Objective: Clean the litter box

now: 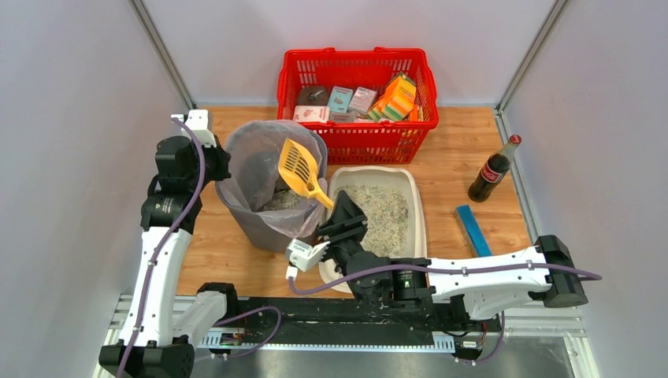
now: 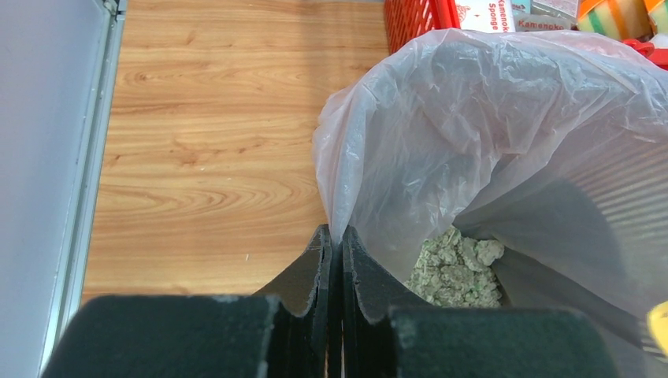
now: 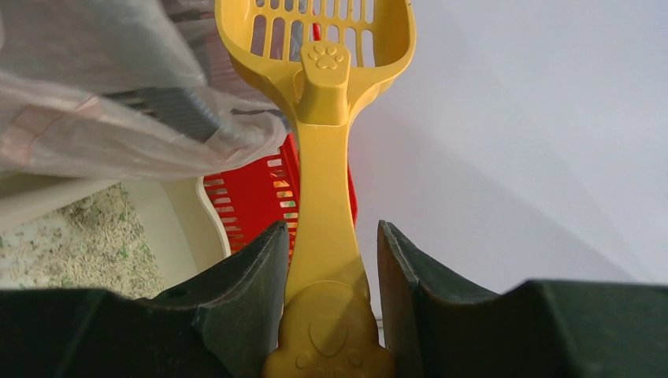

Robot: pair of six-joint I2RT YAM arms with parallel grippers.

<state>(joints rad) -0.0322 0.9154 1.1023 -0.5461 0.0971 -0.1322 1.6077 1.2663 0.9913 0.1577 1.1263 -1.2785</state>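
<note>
Where the litter box sits: the litter box [image 1: 416, 206] lies flat on the surface [image 1: 220, 252], just right of the bin [image 1: 260, 216] and in front of the red basket [image 1: 354, 134], with the right arm reaching across its near end.
Contents: grey-white granules [image 1: 386, 209] cover its floor; greenish clumps [image 2: 457, 268] lie at the bottom of the bin.
Right end effector: the right end effector [image 3: 331, 236] pinches the broad tail of the yellow scoop [image 1: 298, 165], whose slotted head is raised over the bin and looks empty.
Left end effector: the left end effector [image 2: 335, 236] has its fingers pressed together, apparently on the rim of the clear bag [image 2: 473, 118], holding the mouth open.
Likely step: tipping out a scoopful, with more sifting probably to come.
How the box will handle: probably thin smooth plastic, fairly stiff but slippery, made heavy by loose fill that would slide if tilted.
Where to hold: a long side wall's rim, kept level, is the safest grip. It is best left in place while scooping.
</note>
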